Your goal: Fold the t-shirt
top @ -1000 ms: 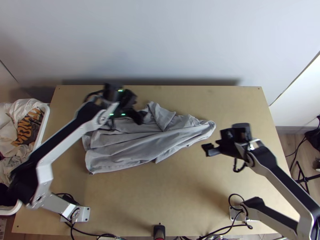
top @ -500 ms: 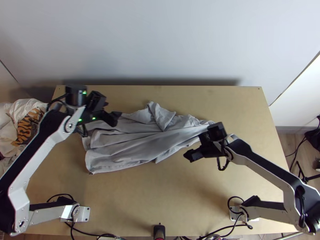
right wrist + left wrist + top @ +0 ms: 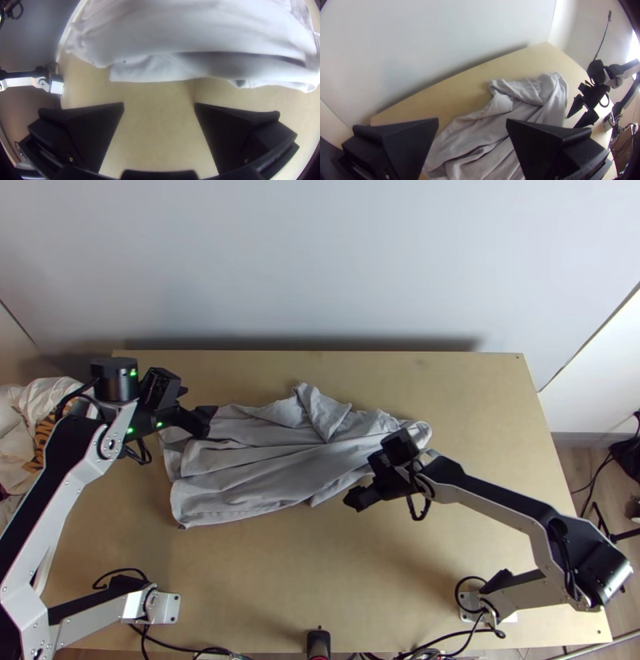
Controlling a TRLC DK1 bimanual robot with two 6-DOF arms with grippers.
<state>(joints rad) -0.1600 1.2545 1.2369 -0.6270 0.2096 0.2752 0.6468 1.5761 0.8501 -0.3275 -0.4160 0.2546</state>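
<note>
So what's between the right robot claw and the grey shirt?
Just a strip of bare wooden table, seen in the right wrist view between the open right gripper and the shirt's nearest edge.

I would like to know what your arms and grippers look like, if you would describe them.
The left arm and right arm have silver-grey links with black sections, black joints and small screws. Black cables loop near the wrists, and small green lights mark the left wrist. The left gripper and right gripper are black, with wide, wedge-shaped fingers.
</note>
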